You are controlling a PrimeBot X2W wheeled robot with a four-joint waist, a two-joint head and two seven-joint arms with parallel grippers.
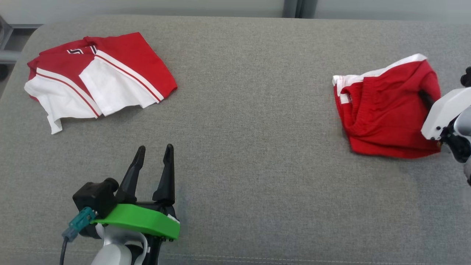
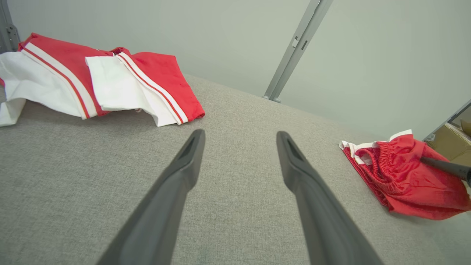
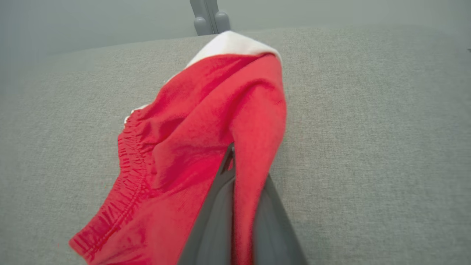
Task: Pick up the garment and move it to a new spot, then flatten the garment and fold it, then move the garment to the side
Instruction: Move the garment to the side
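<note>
No readable text, labels or numbers

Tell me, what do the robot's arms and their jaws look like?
The left gripper has two long, tapered black jaws on a bright green bracket, beside a black camera block with a teal plug and dark cable; its forearm is pale grey. The right gripper has a white casing and dark jaws.

Crumpled red white-trimmed garment (image 1: 382, 114), far right

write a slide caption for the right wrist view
Right hand shut on a fold of the red shorts on the grey cushion
</note>
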